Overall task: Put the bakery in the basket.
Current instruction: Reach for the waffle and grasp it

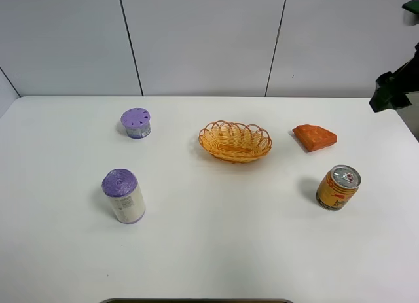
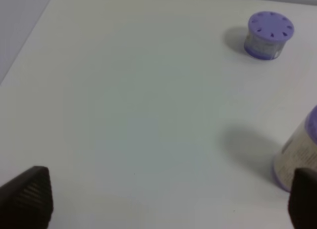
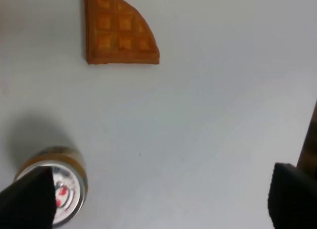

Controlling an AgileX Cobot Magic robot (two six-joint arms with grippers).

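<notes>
The bakery (image 1: 315,137), an orange-brown wedge with a gridded top, lies on the white table to the right of the basket (image 1: 235,142). The basket is oval, orange-yellow wicker, and empty, at the table's middle back. In the right wrist view the bakery (image 3: 116,31) lies ahead of my right gripper (image 3: 158,199), which is open, empty and hovering above the table. My left gripper (image 2: 166,204) is open and empty over the left side of the table. Neither the basket nor the bakery shows in the left wrist view.
A yellow-orange drink can (image 1: 338,187) stands in front of the bakery, and shows in the right wrist view (image 3: 54,187). A purple-lidded small jar (image 1: 135,123) and a purple-capped white cylinder (image 1: 123,196) stand at the left. Dark arm parts (image 1: 395,87) hang at the far right.
</notes>
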